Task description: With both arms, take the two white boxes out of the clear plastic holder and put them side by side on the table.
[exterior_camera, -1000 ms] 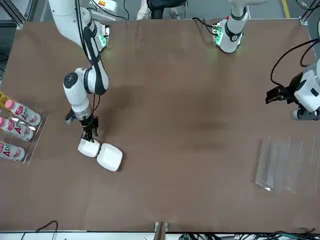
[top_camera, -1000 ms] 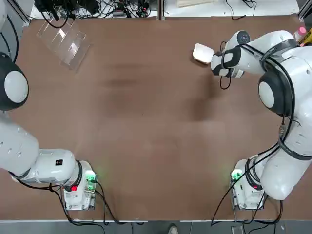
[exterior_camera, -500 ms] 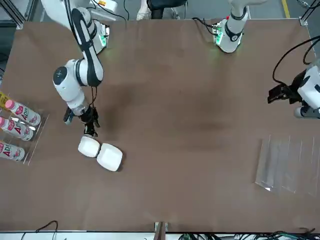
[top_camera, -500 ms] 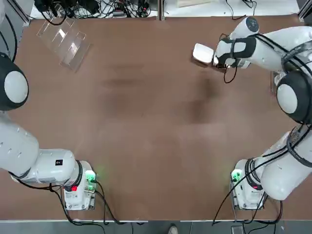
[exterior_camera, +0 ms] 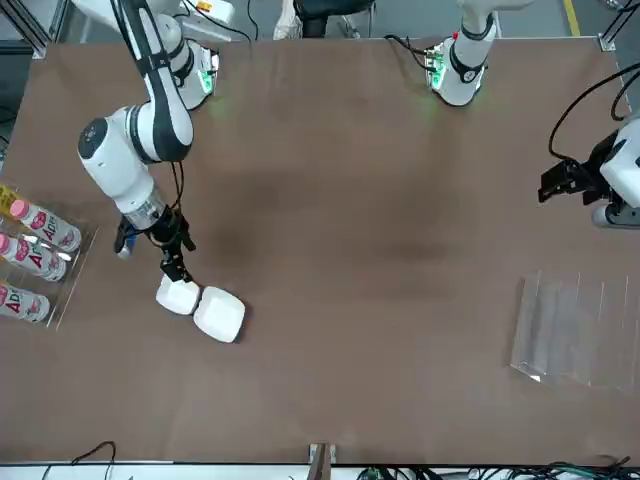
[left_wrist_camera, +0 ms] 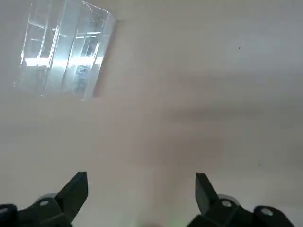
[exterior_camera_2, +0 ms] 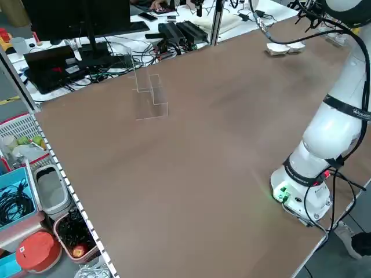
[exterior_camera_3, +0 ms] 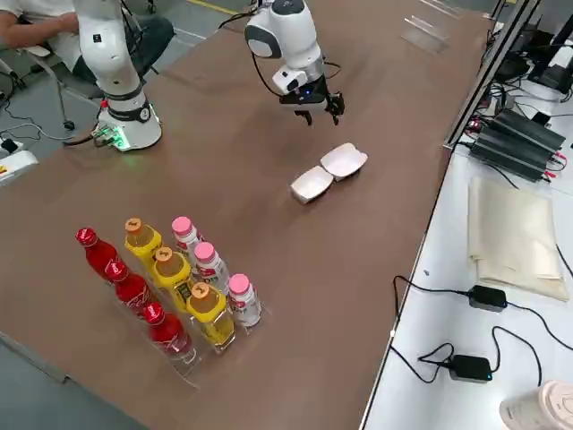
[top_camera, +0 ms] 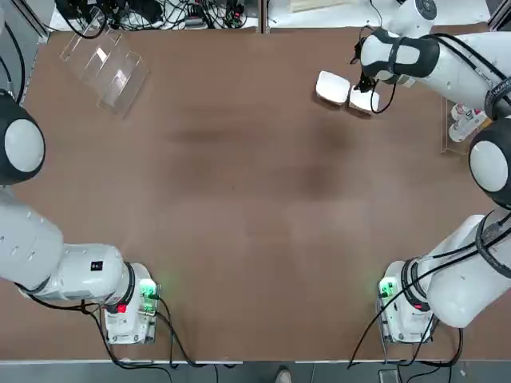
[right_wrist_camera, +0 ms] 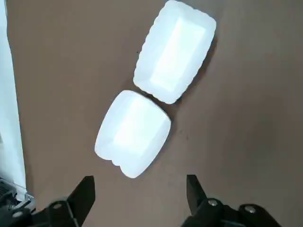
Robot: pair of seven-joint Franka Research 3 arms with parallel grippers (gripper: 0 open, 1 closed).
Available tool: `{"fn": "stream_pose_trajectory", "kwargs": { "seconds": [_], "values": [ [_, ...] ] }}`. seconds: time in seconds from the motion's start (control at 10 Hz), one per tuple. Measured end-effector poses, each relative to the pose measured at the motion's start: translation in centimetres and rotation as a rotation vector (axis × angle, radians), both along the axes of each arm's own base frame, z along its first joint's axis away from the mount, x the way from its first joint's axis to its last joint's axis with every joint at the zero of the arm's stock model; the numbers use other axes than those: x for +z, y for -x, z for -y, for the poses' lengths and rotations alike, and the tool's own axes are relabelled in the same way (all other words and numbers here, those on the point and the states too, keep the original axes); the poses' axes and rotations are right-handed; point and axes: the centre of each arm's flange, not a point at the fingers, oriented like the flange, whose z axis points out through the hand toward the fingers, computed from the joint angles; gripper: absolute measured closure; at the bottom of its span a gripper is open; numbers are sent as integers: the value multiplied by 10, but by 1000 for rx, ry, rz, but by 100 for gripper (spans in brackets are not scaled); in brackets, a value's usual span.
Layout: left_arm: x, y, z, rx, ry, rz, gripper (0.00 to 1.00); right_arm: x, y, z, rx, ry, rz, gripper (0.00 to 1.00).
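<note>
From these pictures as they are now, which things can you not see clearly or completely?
- Left claw: the top view cuts it off at the left edge; only the wrist view shows both open fingers.
- Clear plastic holder: see-through, so its compartment walls are hard to trace; it looks empty.
- Two white boxes: whether they touch or only lie close, no view settles.
- Bottle labels: too small to read.

free: wide middle of the flat brown counter (top_camera: 239,199) lying bare | obstacles: two small white rounded boxes (top_camera: 347,92) sitting touching at far right; clear acrylic slanted holder (top_camera: 108,68) standing far left; rack of coloured bottles (exterior_camera_3: 170,287) lining the right edge
</note>
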Motion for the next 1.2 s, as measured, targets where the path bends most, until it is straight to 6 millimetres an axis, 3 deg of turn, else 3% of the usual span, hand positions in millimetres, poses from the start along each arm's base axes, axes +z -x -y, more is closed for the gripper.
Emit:
{"fn": "stream_pose_trajectory", "kwargs": {
  "seconds": [0.7,1.2],
  "values": [
    [0,0,2,-4,0,0,0,33,-7,7,102,42,21,11],
    [0,0,1,-2,0,0,0,56,-21,54,257,73,39,10]
  ]
}}
